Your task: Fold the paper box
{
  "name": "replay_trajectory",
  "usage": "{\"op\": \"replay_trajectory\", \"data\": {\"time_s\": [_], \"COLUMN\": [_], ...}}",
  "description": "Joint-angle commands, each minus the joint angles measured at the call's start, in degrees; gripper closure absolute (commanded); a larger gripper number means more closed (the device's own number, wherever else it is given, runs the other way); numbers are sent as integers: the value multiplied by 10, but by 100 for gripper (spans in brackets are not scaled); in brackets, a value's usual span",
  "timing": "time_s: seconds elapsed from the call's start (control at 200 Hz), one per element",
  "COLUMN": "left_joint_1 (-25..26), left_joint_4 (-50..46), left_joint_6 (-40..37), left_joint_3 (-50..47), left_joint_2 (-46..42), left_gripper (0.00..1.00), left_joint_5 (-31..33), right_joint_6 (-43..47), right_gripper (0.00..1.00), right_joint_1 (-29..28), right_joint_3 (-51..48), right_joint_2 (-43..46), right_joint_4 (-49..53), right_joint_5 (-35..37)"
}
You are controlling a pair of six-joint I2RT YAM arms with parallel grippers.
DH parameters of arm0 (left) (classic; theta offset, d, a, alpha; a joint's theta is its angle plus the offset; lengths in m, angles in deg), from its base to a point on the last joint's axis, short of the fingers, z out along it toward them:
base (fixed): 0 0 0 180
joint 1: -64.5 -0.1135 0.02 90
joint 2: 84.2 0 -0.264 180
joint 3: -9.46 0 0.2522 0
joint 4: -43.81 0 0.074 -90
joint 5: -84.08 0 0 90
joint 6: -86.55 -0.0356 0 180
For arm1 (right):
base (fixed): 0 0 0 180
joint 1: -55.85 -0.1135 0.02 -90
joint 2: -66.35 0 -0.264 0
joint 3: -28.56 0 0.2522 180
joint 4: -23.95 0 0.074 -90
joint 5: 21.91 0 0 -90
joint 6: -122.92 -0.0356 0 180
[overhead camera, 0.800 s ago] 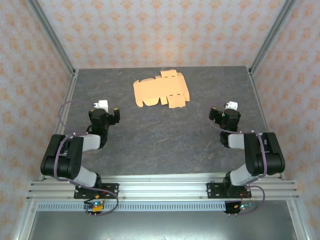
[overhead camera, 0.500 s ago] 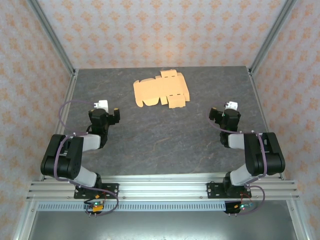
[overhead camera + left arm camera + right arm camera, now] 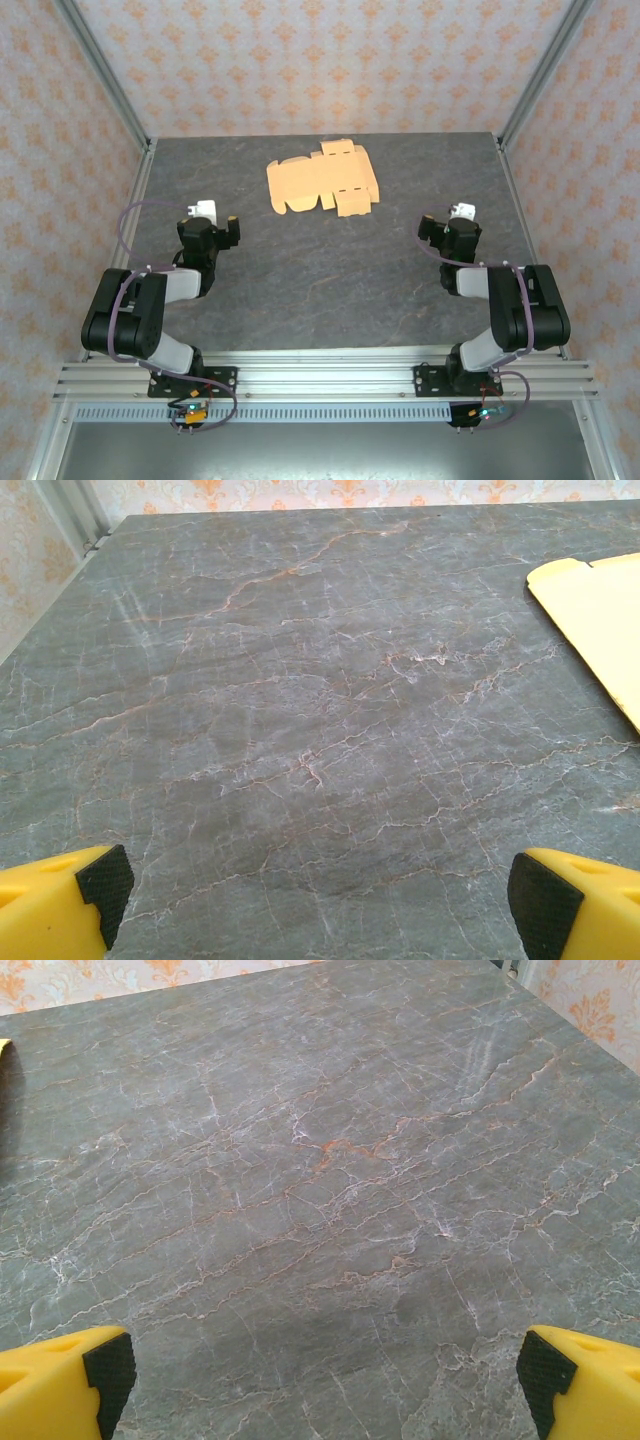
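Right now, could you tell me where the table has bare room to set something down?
The widest bare stretch of table lies between the left arm and right arm, nearer than the box. Both far corners beside the box are free too. Only the far middle is taken, by the box.

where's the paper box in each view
top external: box flat at the far middle of the table.
left wrist: its corner at the right edge, upper half.
right wrist: a tan sliver at the upper left edge, likely the box.
shared landmark: the grey veined table.
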Motion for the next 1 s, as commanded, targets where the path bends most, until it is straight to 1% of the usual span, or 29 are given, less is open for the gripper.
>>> {"op": "replay_trajectory", "data": {"time_s": [0.0,0.33,0.385,0.425,0.455,0.511,0.571,0.641,0.676,0.706,0.731,0.761,0.796,0.841,0.891,0.941,0.991], "left_joint_1": [3,1,1,3,8,23,47,72,92,117,130,138,139,139,139,139,141], "left_joint_4": [14,16,18,10,6,-23,-97,-217,-257,-286,-310,-337,-351,-355,-355,-362,-358], "left_joint_6": [6,6,2,-9,-15,-24,-30,3,-10,-15,-8,12,41,89,136,181,209], "left_joint_3": [-3,-3,-4,-3,-3,3,28,77,89,99,105,110,107,93,74,55,27], "left_joint_2": [0,-1,-1,-8,-17,-39,-69,-101,-114,-129,-141,-160,-186,-218,-253,-283,-309], "left_gripper": [0,0,0,0,0,0,0,0,0,0,0,0,0,0,0,0,0], "left_joint_5": [13,10,3,-19,-20,3,33,61,64,98,120,126,116,109,101,90,72], "right_joint_6": [-5,-7,-12,-18,-22,-20,-28,-27,-26,-27,-29,-36,-61,-121,-159,-164,-173], "right_gripper": [1,1,1,1,1,1,1,1,1,1,1,1,1,1,1,1,1], "right_joint_1": [3,3,3,3,4,3,2,3,3,3,3,3,3,3,3,4,4], "right_joint_3": [4,6,2,6,14,40,76,111,132,151,164,179,195,220,265,307,348], "right_joint_2": [1,-1,6,24,41,75,114,151,164,172,176,177,174,163,140,104,56], "right_joint_4": [-7,-4,-8,13,42,110,199,267,304,330,344,355,362,379,428,462,489], "right_joint_5": [4,3,20,34,41,40,30,-3,-19,-37,-58,-80,-96,-103,-118,-170,-232]}}
